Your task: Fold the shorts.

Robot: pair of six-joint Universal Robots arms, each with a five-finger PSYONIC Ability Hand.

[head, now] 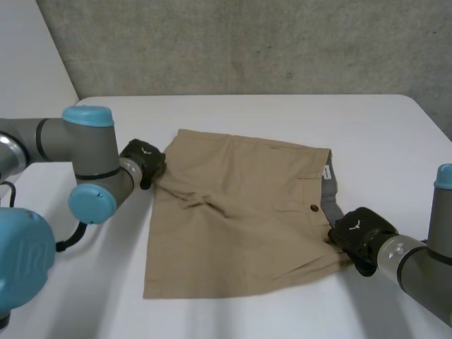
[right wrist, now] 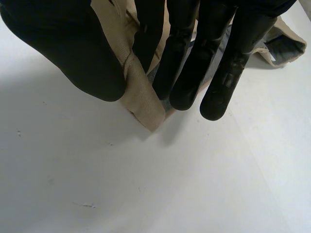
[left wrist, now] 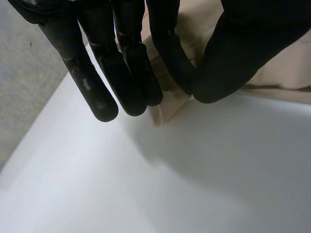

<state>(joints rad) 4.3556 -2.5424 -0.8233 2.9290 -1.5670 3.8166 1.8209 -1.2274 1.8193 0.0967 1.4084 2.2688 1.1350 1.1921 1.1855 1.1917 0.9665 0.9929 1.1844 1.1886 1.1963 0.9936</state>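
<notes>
Tan shorts (head: pixel 240 212) lie flat in the middle of the white table (head: pixel 233 113), waistband with its grey lining toward the right. My left hand (head: pixel 143 161) is at the shorts' left edge; in the left wrist view its fingers (left wrist: pixel 131 73) and thumb pinch a fold of the tan cloth (left wrist: pixel 167 104). At the waistband's near corner sits my right hand (head: pixel 360 233). The right wrist view has its thumb and fingers (right wrist: pixel 180 53) pinching the tan waistband corner (right wrist: pixel 143 99).
Bare white table (head: pixel 85 296) runs all round the shorts. A grey concrete wall (head: pixel 247 42) stands behind the table's far edge. Both grey arms (head: pixel 78 152) reach in from the near sides.
</notes>
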